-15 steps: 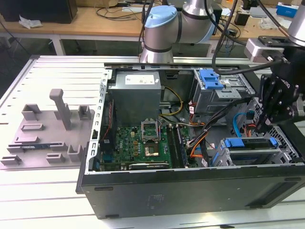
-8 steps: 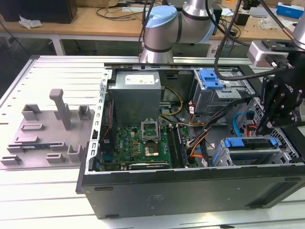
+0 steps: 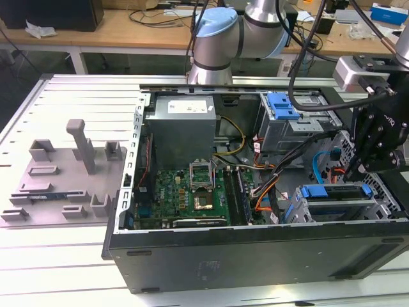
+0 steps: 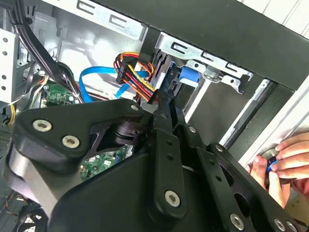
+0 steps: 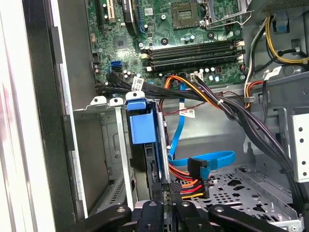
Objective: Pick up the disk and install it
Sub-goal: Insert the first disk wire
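The flat black hard drive in its blue plastic bracket [image 3: 335,195] lay in the grey metal drive cage [image 3: 308,212] of the open black computer case [image 3: 255,256]. Its long axis ran left to right across the exterior view. The black gripper [image 3: 353,173] hung just above it; its jaws were nearly closed. The second wrist view caught a person's hand [image 4: 285,162] at the case rim. The case sat on a ribbed metal table [image 3: 64,256], with wooden benches [image 3: 128,29] behind.

Silver-grey arm joints [image 3: 211,54] with pale blue caps [image 3: 216,24], black angular gripper [image 5: 164,186] with silver screws [image 4: 171,197], black cables [image 3: 305,54]
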Available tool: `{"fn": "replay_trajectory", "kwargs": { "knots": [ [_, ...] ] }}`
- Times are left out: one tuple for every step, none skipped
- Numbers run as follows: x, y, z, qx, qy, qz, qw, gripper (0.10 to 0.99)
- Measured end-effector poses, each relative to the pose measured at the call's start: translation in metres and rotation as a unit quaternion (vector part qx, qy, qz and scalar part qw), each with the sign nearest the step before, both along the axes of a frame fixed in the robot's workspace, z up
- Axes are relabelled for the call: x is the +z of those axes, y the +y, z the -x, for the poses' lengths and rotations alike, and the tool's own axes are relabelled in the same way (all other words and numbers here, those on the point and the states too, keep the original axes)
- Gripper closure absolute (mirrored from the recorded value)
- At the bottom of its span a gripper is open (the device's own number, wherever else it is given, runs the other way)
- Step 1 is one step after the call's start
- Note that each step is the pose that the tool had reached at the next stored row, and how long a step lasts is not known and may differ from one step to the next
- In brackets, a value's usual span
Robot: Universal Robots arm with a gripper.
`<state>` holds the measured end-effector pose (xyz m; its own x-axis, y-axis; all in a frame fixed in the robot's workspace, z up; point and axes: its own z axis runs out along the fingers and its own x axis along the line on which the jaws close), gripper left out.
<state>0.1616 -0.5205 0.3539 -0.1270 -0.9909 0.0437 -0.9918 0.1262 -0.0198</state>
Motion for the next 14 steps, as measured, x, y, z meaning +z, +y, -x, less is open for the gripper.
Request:
{"fn": "replay_trajectory", "kwargs": {
  "knots": [
    [0.0000,0.0000,0.0000,0.000,0.0000,0.0000,1.0000,0.922],
    [0.0000,0.0000,0.0000,0.000,0.0000,0.0000,1.0000,0.922],
    [0.0000,0.0000,0.0000,0.000,0.0001,0.0000,1.0000,0.922],
    [0.0000,0.0005,0.0000,0.000,0.0002,0.0000,1.0000,0.922],
    [0.0000,0.0014,-0.0001,0.000,0.0003,0.0000,1.0000,0.922],
    [0.0001,0.0028,-0.0002,0.001,0.0004,0.0001,1.0000,0.922],
    [0.0000,0.0045,-0.0003,0.001,0.0004,0.0000,1.0000,0.922],
    [0.0000,0.0065,-0.0004,0.003,0.0005,0.0000,1.0000,0.922],
    [0.0000,0.0072,-0.0005,0.004,0.0014,0.0003,1.0000,0.922],
    [-0.0001,0.0075,-0.0005,0.007,0.0036,0.0013,1.0000,0.922],
    [-0.0001,0.0077,-0.0004,0.012,0.0083,0.0048,0.9999,0.922],
    [-0.0002,0.0077,-0.0005,0.016,0.0115,0.0086,0.9998,0.922],
    [-0.0003,0.0077,-0.0007,0.019,0.0126,0.0105,0.9997,0.922],
    [-0.0003,0.0077,-0.0011,0.020,0.0128,0.0122,0.9996,0.922]
  ]
}}
